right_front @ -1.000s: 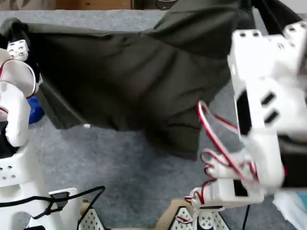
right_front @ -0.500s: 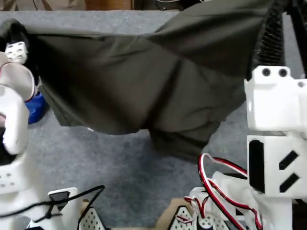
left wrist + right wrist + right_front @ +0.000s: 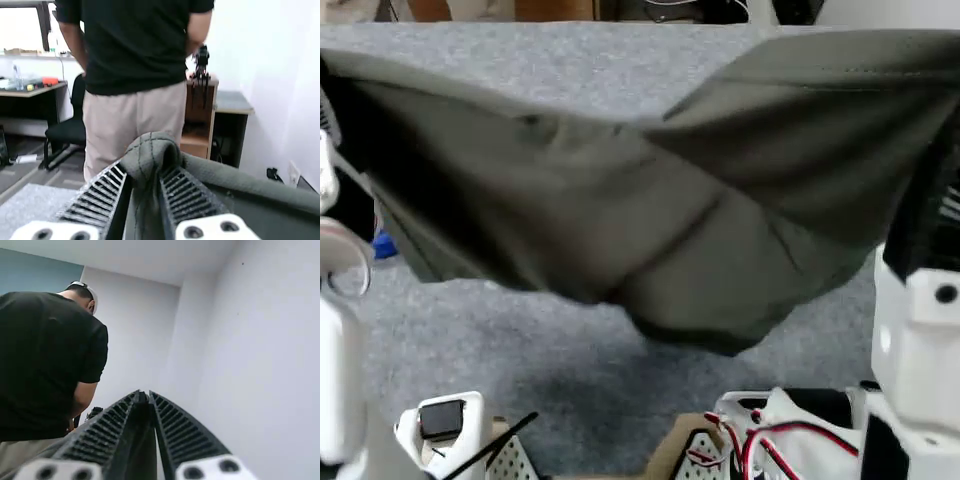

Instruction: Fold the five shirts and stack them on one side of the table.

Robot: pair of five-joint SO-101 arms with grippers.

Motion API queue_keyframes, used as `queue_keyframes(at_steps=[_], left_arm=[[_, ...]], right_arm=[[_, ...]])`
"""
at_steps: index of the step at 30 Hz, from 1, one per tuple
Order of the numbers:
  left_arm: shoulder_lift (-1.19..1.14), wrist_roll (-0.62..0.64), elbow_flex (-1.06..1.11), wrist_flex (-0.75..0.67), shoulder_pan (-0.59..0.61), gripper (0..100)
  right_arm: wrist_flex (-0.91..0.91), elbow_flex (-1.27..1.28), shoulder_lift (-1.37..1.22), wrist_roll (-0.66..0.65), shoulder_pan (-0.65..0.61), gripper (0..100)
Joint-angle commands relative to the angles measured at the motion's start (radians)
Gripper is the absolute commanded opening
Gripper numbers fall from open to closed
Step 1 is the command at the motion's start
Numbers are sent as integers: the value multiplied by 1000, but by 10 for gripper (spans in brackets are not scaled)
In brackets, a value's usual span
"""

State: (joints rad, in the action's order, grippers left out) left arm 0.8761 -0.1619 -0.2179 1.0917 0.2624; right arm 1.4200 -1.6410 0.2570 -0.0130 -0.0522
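I see the dark olive-green cloth shirt [image 3: 650, 230] hanging spread out in the air above the grey felt table [image 3: 520, 390]. It sags in the middle, with one end raised at each side of the high view. My left gripper [image 3: 146, 162] is pinched tight on a bunched fold of the shirt, the cloth bulging up over its ribbed tips. My right gripper [image 3: 145, 397] is closed almost to touching, with a thin dark strip of the fabric clamped between.

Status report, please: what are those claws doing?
Left gripper, right gripper: shut on dark olive fabric shirt. Stretched above grey carpeted table. Small blue object by its edge.
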Motion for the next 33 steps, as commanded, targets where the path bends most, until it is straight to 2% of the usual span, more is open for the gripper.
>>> queue_keyframes(at_steps=[1,6,15,22,26,29,33], left_arm=[[4,-43,-35,-32,2,20],[1,-44,-5,-64,2,20],[2,-44,388,-295,2,20],[1,-51,786,-598,5,20],[-27,-104,964,-804,3,20],[-108,-109,990,-905,8,20],[-254,-104,908,-934,8,20]], right_arm=[[-31,22,1,-12,-2,5],[-31,176,1,-12,-2,5],[-201,679,1,-11,-4,5],[-454,1099,1,-11,-4,5],[-663,1334,1,-11,-4,5],[-818,1483,1,-11,-4,5],[-988,1626,1,-9,-8,5]])
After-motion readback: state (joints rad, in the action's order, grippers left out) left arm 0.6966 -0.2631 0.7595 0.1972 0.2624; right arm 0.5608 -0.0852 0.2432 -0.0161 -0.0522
